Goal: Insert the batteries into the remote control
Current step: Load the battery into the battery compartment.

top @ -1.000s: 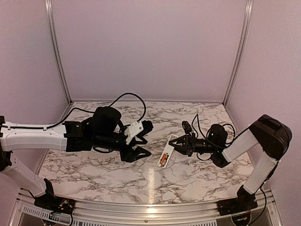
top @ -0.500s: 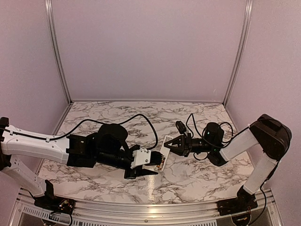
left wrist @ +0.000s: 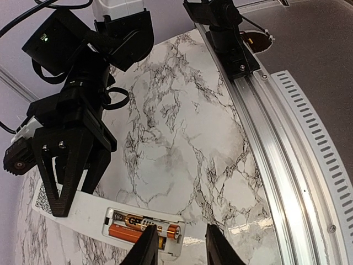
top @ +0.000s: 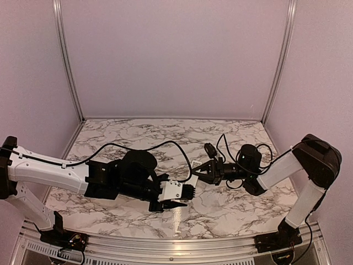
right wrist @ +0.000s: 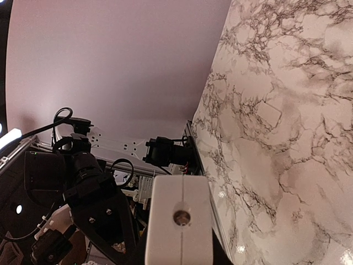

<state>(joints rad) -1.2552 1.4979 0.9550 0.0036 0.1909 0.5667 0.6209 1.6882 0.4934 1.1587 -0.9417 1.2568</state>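
Observation:
The white remote control [left wrist: 83, 212] lies back-up with its compartment open, and the two batteries [left wrist: 144, 226] sit inside side by side, one orange and one gold and black. My right gripper [left wrist: 69, 190] is shut on the remote's far end. In the right wrist view the remote's end face [right wrist: 180, 199] fills the space between the jaws. My left gripper [left wrist: 181, 249] is open at the remote's near end, and one of its fingertips [left wrist: 146, 248] overlaps the batteries. In the top view both grippers, left [top: 187, 191] and right [top: 199, 171], meet at the remote [top: 192, 179] at mid-table.
An aluminium rail [left wrist: 265, 110] runs along the near edge of the marble table [top: 231, 204]. Black cables [top: 230, 144] loop behind the right wrist. Pink walls close the back and sides. The right arm's base [left wrist: 223, 30] is bolted to the rail.
My left arm swung from the table's left-middle forward and right to the remote. The right gripper moved the remote slightly left.

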